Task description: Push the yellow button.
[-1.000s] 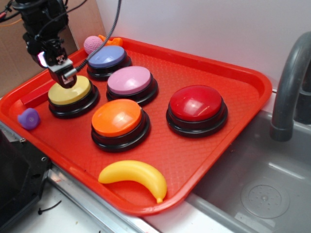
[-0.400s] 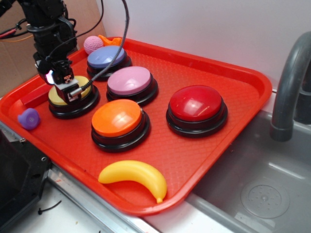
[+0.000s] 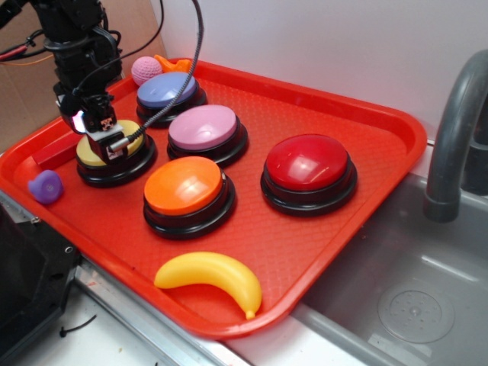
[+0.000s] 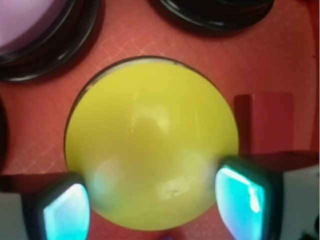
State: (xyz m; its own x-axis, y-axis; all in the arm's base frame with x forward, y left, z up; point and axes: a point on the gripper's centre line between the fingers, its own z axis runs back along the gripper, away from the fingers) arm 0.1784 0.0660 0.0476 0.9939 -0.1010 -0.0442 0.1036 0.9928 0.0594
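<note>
Yellow button (image 4: 150, 140) directly beneath end effector (image 3: 107, 141), fingers straddling dome.

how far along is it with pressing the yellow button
Done: the claw is down over the yellow button, not the orange button. In hand: the wrist view shows the yellow dome filling the frame between the fingertips. Left: a confirmed press; contact cannot be told from either view.

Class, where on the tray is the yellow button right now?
In the exterior view, the yellow button sits at the red tray's left side, under the pincer, beside the orange button.
</note>
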